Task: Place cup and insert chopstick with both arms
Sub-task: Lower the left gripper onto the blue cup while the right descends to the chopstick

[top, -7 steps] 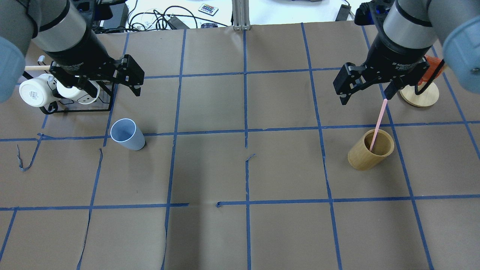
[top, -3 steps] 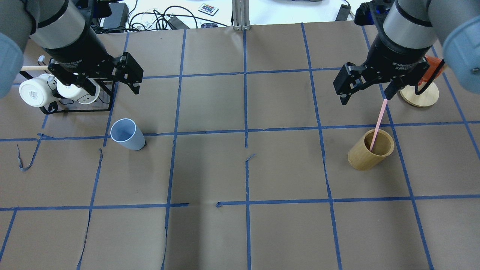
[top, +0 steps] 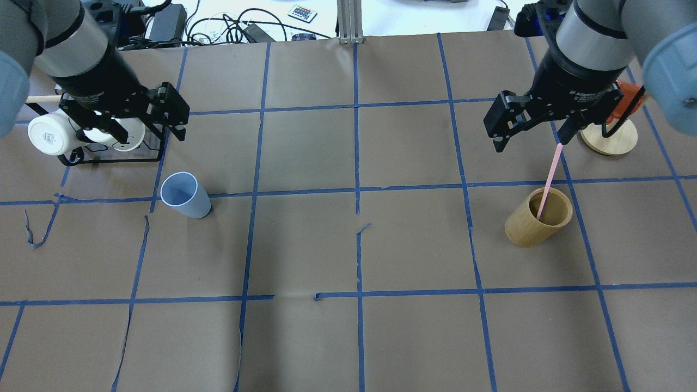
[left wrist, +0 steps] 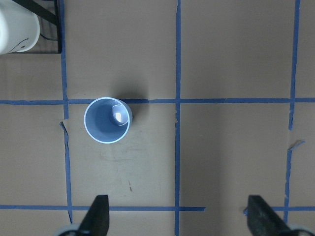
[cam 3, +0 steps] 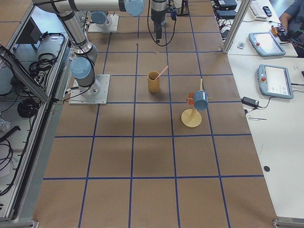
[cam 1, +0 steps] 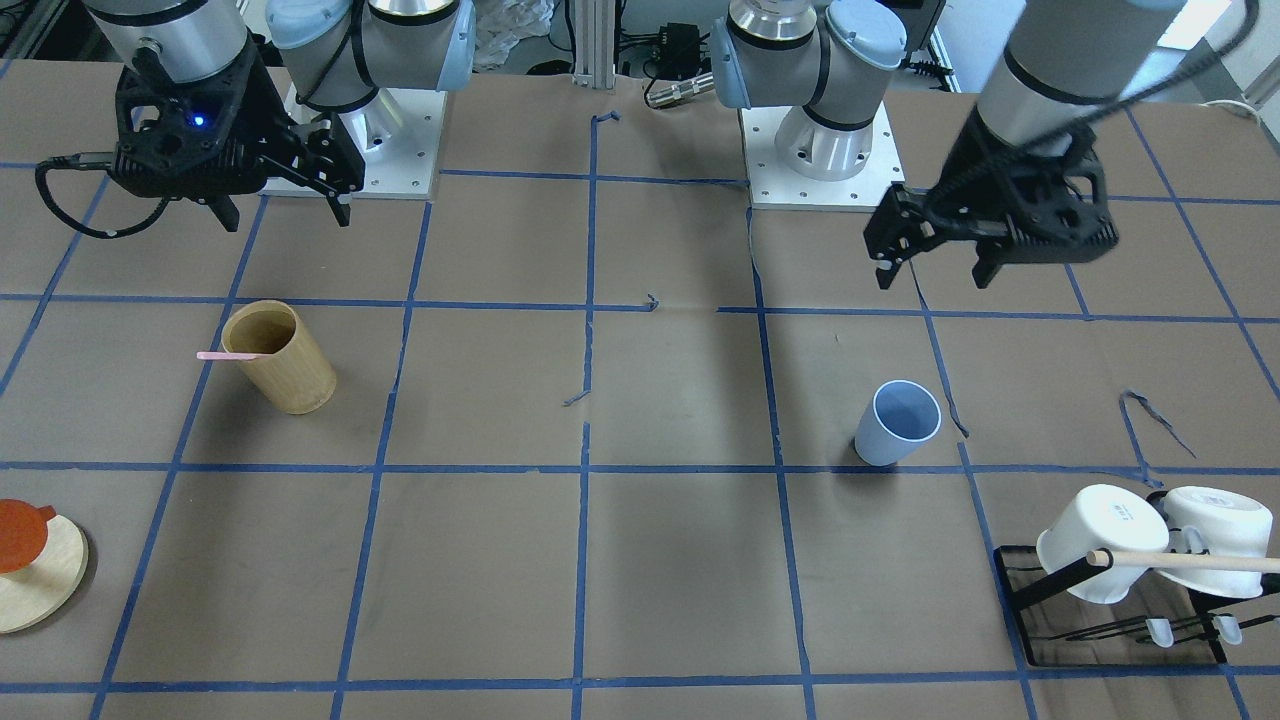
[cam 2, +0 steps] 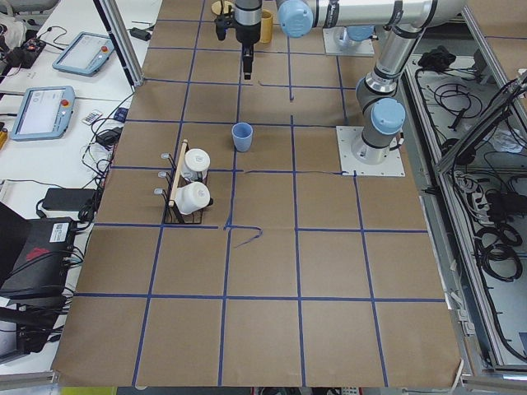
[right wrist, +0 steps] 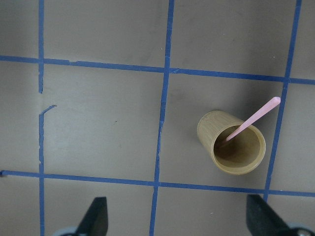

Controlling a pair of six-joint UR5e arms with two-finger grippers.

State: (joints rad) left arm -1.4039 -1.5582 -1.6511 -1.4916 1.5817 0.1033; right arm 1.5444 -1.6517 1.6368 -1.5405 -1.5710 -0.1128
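The light blue cup [top: 185,195] stands upright on the table's left half, also seen in the front view [cam 1: 897,423] and the left wrist view [left wrist: 107,120]. My left gripper [top: 142,130] hangs open and empty above the table, beyond the cup and apart from it [cam 1: 933,280]. The pink chopstick [top: 550,177] leans in a tan bamboo cylinder [top: 536,220] on the right, also in the right wrist view [right wrist: 253,118]. My right gripper [top: 530,142] hangs open and empty above and beyond the cylinder [cam 1: 286,218].
A black wire rack [top: 109,158] with two white mugs [top: 49,133] and a long wooden rod [cam 1: 1190,562] stands at the far left, well clear of my left arm. A round wooden stand [top: 610,139] with an orange piece is at the far right. Cables [top: 228,27] lie past the far edge.
My left gripper has moved left, toward the mug rack, still open. The right gripper, cup and chopstick have not moved.
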